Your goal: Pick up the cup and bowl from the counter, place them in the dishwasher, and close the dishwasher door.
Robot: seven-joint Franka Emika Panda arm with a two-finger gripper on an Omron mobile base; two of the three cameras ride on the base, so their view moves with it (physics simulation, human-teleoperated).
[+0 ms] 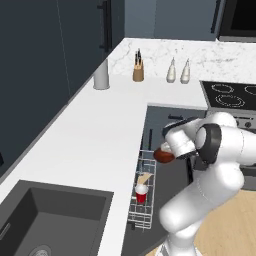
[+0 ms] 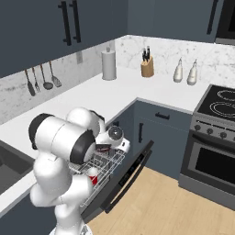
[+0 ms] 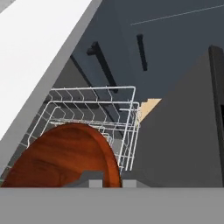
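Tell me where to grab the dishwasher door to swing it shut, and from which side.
Probably the slim bar handle along the free edge of the dishwasher door, approached from below on the floor side: the panel hangs open and slanted beside the wire rack, so lifting that far edge gives the most leverage.

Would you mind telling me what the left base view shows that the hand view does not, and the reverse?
Left base view alone: the cup standing upright in the rack, the sink, the knife block, and the stove.

Hand view alone: the bowl's wide brown face up close, held over the rack's wires, with the open door's inner panel beside it.

Shared: the bowl at the gripper, the white rack, and the counter.
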